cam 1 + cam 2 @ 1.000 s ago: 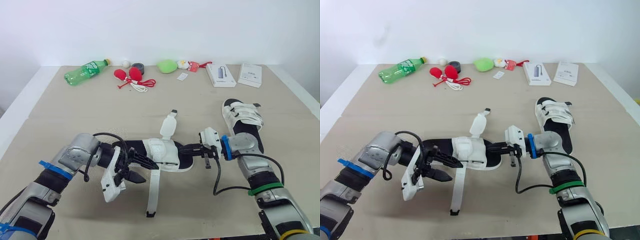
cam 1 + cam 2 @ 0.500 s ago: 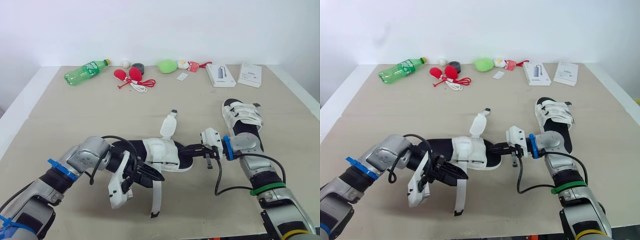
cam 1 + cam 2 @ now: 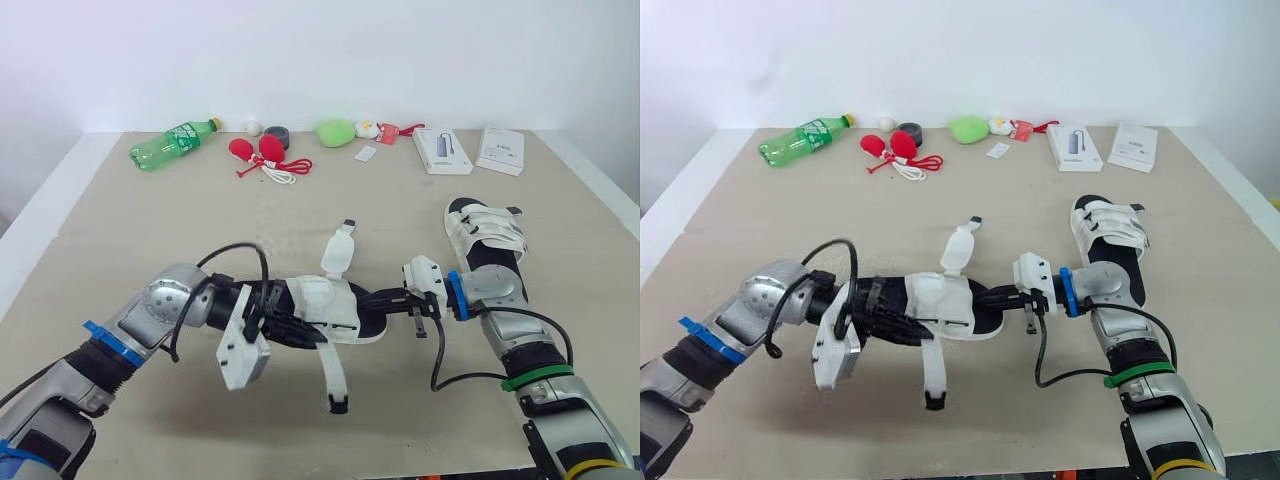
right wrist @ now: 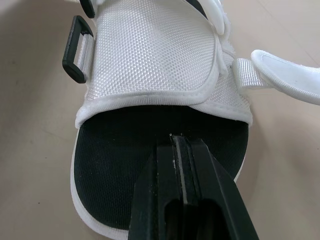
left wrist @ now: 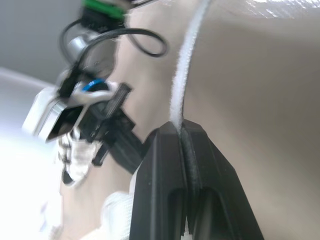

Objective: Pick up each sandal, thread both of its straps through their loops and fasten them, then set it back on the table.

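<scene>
Left claw (image 5: pixel 181 132): pressed together on the long strap (image 3: pixel 331 373), near where it leaves the shoe; the rest of the strap trails loose over the table (image 3: pixel 150 220), its black tip lying free.
Middle sandal (image 3: pixel 325 300): held between both arms, low over the table or resting on it.
Short strap (image 3: pixel 338 255): sticks up unfastened, through nothing.
Loop (image 4: pixel 76 48): empty at the side of the upper.
Right claw (image 4: pixel 178 141): shut, its fingertips pressing on top of the open end of the sole, steadying the shoe.
Far sandal (image 3: pixel 487 232): lies on the table to the right, straps across and apparently fastened, though it is too distant to be sure.
Done: probably one sandal.
Left: thread and fasten both straps here, then set it down.
</scene>
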Robot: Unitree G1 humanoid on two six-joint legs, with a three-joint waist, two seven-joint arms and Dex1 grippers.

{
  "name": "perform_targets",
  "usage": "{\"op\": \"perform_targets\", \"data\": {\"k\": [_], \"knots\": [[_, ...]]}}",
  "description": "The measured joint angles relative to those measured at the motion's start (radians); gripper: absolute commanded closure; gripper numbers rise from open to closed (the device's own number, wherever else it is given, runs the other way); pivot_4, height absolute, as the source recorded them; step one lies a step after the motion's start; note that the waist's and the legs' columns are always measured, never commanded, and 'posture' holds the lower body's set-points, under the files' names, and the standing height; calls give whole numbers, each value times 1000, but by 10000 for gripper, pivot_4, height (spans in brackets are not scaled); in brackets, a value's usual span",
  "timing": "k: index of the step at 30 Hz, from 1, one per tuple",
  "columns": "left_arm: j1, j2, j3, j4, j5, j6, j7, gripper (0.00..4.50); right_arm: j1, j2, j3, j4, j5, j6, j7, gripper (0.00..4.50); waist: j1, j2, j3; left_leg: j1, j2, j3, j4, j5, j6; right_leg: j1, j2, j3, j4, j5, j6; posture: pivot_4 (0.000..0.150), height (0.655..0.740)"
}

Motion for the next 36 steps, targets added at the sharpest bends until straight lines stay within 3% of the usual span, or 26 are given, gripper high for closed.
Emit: {"op": "perform_targets", "data": {"k": [7,10,15,21,26,36], "knots": [[49,11,63,-110,-204,403,-33,44291,-1,0,1,0,-5,-2,0,45000,0,0,0,0,0,-1,0,0,0,0,1,0,0,-1,2,1500,7400],[75,28,101,-163,-353,701,-38,44291,-2,0,1,0,-7,-2,1,45000,0,0,0,0,0,-2,1,0,0,0,1,0,0,-2,3,1500,7400],[72,37,168,-187,-520,1032,-34,44291,-2,0,1,0,-8,-2,2,45000,0,0,0,0,0,-2,1,0,0,0,2,0,0,-2,3,1500,7400],[7,-46,271,-137,-656,1339,26,44291,-4,-1,1,1,-13,-5,2,45000,0,0,0,-1,0,-5,3,0,0,1,4,0,0,-2,4,1500,7400],[-25,-94,335,-74,-695,1514,44,44291,-4,-1,1,0,-14,-12,5,45000,0,0,0,-2,0,-6,3,0,0,1,5,0,0,-2,4,1500,7400],[-25,-149,387,-57,-689,1643,64,44291,1,-7,1,-10,-15,-16,3,45000,0,0,0,-2,0,-8,4,0,0,1,5,0,0,-2,4,1500,7400]]}}
